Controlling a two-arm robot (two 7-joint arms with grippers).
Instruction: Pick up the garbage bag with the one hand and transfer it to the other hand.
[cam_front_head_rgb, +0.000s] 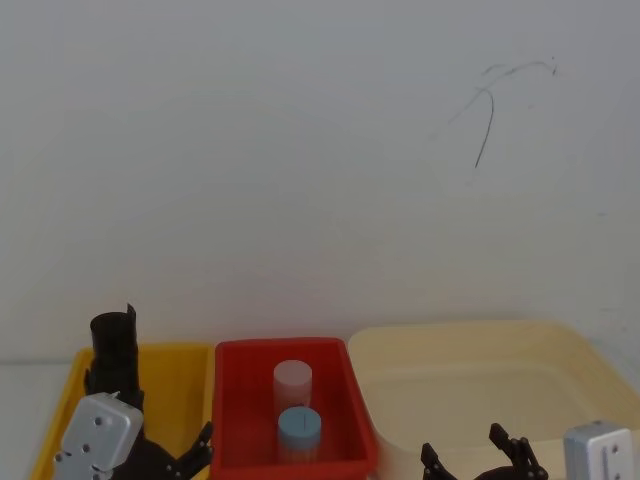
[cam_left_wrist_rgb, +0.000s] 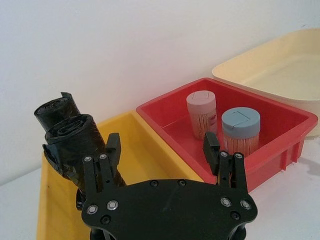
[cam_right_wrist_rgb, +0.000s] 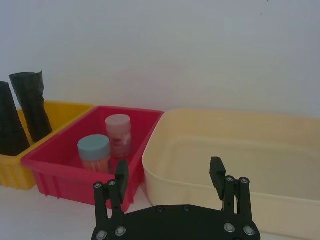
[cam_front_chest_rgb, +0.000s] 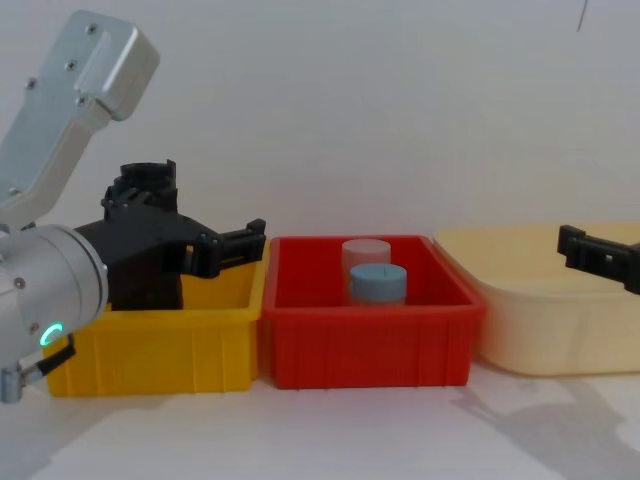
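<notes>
Left wrist view gives you the clearest read: the garbage bag (cam_left_wrist_rgb: 75, 136), a slim cylinder of crinkly black plastic, leans at the left end of the yellow bin (cam_left_wrist_rgb: 145, 150). It stands apart from the second black roll (cam_left_wrist_rgb: 52, 110) just behind it, whose loose end sticks up as a flap. Your left claw (cam_left_wrist_rgb: 161, 149) is released, its two black fingers spread wide with nothing between them. The left finger sits just beside the garbage bag, and you cannot tell whether it touches. The same view lets you see into the glossy, straight-walled red bin (cam_left_wrist_rgb: 275, 152), where a pink-lidded jar (cam_left_wrist_rgb: 201, 112) and a blue-lidded jar (cam_left_wrist_rgb: 241, 127) stand close together, thin sticks packed behind their clear walls. The chest view adds the side-on picture: all three containers sit in a row on the white worktop (cam_front_chest_rgb: 350, 430), yellow on the left, red in the middle, cream on the right. The left claw hangs at about rim height over the yellow bin, pointing right, on a bulky silver arm with a green ring light. From the right wrist view you get the other side. Your right claw (cam_right_wrist_rgb: 169, 173) is likewise released and holds nothing, its fingers apart at the near edge of the cream tub (cam_right_wrist_rgb: 235, 116), a smooth basin with rounded corners. Both rolls show far off at the left there.
</notes>
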